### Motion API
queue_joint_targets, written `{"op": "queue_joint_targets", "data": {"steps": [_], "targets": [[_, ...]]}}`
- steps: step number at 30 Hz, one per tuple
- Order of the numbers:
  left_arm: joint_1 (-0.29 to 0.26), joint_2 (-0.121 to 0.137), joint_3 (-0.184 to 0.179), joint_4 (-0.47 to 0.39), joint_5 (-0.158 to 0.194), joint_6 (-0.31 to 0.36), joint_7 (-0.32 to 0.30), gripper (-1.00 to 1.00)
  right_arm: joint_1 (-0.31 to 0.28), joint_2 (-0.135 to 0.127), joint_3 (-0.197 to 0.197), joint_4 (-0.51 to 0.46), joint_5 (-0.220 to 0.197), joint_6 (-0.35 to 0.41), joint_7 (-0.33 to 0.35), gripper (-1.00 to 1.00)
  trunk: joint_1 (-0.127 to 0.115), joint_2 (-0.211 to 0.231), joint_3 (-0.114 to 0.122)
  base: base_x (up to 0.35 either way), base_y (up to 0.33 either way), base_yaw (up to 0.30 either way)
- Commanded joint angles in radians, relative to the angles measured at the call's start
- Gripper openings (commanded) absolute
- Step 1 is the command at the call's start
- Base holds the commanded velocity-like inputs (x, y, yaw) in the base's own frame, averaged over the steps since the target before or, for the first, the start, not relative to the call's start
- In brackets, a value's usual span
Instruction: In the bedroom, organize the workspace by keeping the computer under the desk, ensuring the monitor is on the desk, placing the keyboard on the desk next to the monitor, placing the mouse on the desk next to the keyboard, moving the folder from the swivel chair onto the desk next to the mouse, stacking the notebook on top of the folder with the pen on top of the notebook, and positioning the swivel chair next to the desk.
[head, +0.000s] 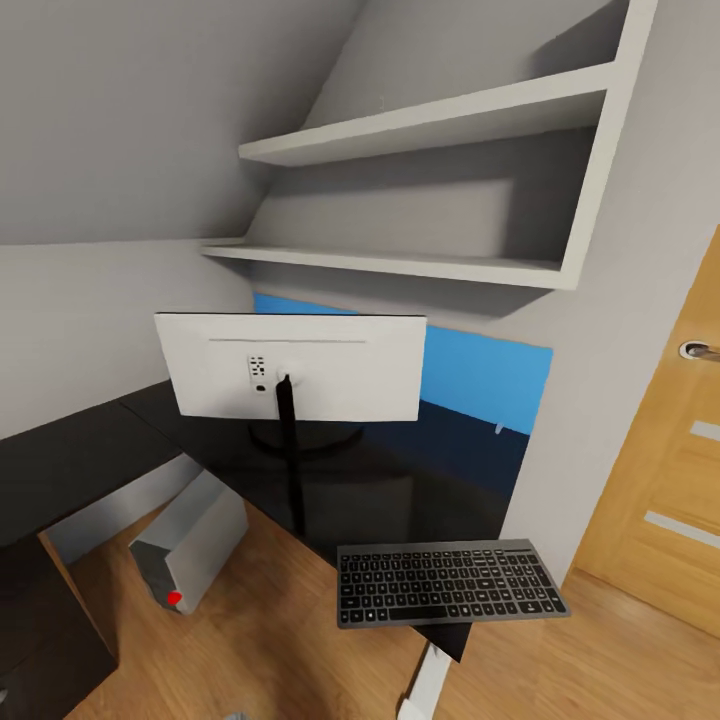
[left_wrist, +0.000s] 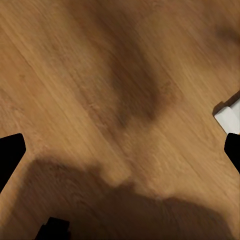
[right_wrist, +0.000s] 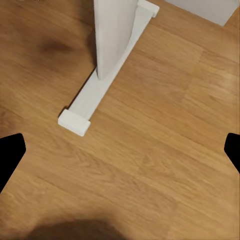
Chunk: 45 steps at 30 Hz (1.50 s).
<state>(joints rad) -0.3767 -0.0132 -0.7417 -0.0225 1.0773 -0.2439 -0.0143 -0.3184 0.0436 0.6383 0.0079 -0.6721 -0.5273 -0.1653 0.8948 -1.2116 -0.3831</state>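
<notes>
The monitor (head: 290, 365) stands on the glossy black desk (head: 420, 480) with its white back toward me. The dark-grey keyboard (head: 450, 583) lies at the desk's near corner, slightly over the edge. Under the desk stands the light-grey computer (head: 190, 545), red dot at its front. My left gripper (left_wrist: 120, 155) is open above the wooden floor, with nothing between its fingers. My right gripper (right_wrist: 120, 150) is also open and empty, hanging over the floor beside the desk's white panel leg (right_wrist: 112, 35). The mouse, folder, notebook, pen and swivel chair are out of view.
White wall shelves (head: 430, 262) hang above the desk under a sloped ceiling. A bright-blue panel (head: 490, 385) sits behind the monitor. A wooden door (head: 660, 480) is at the right. The dark drawer unit (head: 40, 640) stands at the lower left. The leg's white foot rail (right_wrist: 95, 95) lies on the floor.
</notes>
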Motion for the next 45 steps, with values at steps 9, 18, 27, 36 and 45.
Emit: {"op": "queue_joint_targets", "data": {"steps": [9, 18, 27, 36, 45], "targets": [[-0.001, 0.006, -0.008, 0.001, 0.01, -0.004, -0.001, 1.0, -0.001, -0.109, -0.001, -0.006, -0.014, -0.006, 0.062, 1.0, 0.0, -0.001, -0.001, 0.0, 0.0, 0.0], [-0.001, 0.01, -0.007, 0.001, 0.01, -0.005, -0.001, 1.0, -0.001, -0.303, -0.243, -0.016, -0.276, 0.162, 0.541, 1.0, 0.0, -0.001, -0.001, 0.0, 0.0, 0.0], [0.0, 0.01, -0.007, 0.001, 0.011, -0.009, -0.001, 1.0, -0.021, -0.425, -0.271, -0.109, -0.457, 0.439, 0.604, 1.0, 0.0, -0.001, -0.001, 0.0, 0.0, 0.0], [0.0, 0.033, -0.004, 0.001, 0.012, -0.075, 0.0, 1.0, -0.322, -0.522, -0.343, -0.16, -0.559, 0.6, 0.33, 1.0, 0.0, -0.001, -0.001, 0.0, 0.0, 0.0], [-0.001, 0.063, 0.0, 0.001, 0.015, -0.133, 0.008, 1.0, -0.447, -0.536, -0.371, -0.169, -0.572, 0.584, 0.217, 1.0, 0.0, -0.001, -0.001, 0.0, 0.0, 0.0]]}}
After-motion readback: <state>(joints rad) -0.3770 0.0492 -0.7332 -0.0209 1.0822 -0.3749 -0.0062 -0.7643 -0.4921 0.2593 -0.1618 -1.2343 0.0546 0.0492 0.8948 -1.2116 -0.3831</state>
